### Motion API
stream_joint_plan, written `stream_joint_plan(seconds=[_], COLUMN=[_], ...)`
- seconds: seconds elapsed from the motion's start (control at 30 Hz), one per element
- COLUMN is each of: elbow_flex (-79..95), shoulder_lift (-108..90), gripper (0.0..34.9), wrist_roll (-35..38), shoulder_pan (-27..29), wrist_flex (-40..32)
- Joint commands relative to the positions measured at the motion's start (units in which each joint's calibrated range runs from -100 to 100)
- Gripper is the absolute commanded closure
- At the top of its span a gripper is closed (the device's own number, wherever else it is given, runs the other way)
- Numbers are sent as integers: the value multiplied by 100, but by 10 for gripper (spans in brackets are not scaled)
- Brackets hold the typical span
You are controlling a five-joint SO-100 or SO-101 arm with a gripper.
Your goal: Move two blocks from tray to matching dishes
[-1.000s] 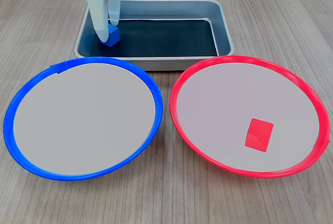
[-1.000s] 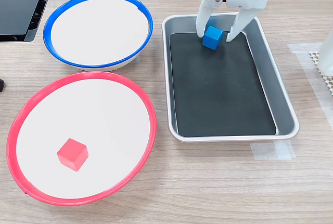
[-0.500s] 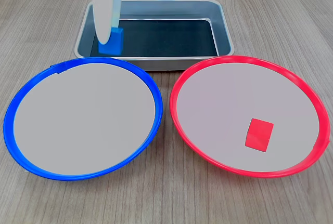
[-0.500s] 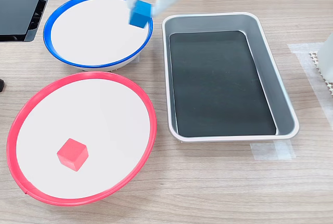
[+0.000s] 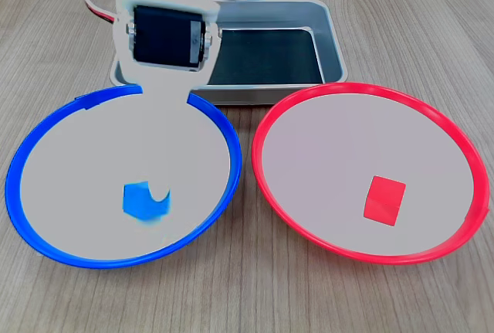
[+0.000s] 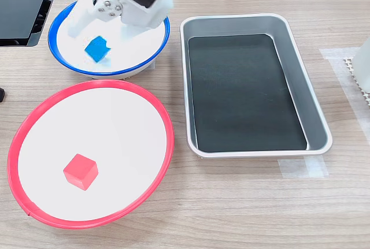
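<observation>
Near edge of the first exterior view: red block sits flat in the red-rimmed dish, toward that view's right half, done as far as I can judge. Beside it the blue-rimmed dish holds the action: blue block is over the pale centre, between the white fingers of the gripper, which reach down from the arm's motor housing above. Key relation: block is right at the fingertips, not offset, so the next move looks like release only, not reach. In the second exterior view the blue block shows tilted, a corner pointing down, with a finger on each side; the gripper seems clamped on it, fingers flush to its faces. Cannot tell if it touches the dish floor or hangs just above. Cube, so no long axis; bright plain blue, small against the dish, part hidden by a fingertip. Only one arm, so no choice of side. Risk, my guess: a tilted drop could roll it, but the raised rim should keep it in. Farthest back, tray, grey walls, black floor, no blocks left in it.
</observation>
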Motion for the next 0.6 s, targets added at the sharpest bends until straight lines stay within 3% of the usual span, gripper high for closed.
stream_joint_plan(seconds=[0.0,0.07,0.13,0.17,0.33,0.57], elbow_flex=[1199,1909,2710,3184,5705,8345], shoulder_lift=[-1402,-2161,-3099,-3688,-6707,-10187], gripper=[140,193,276,335,347,347], wrist_roll=[68,49,-103,-234,-757,-1016], shoulder_pan=[-12,-2,26,35,-303,-680], wrist_flex=[-600,-864,-1153,-1309,-1590,-501])
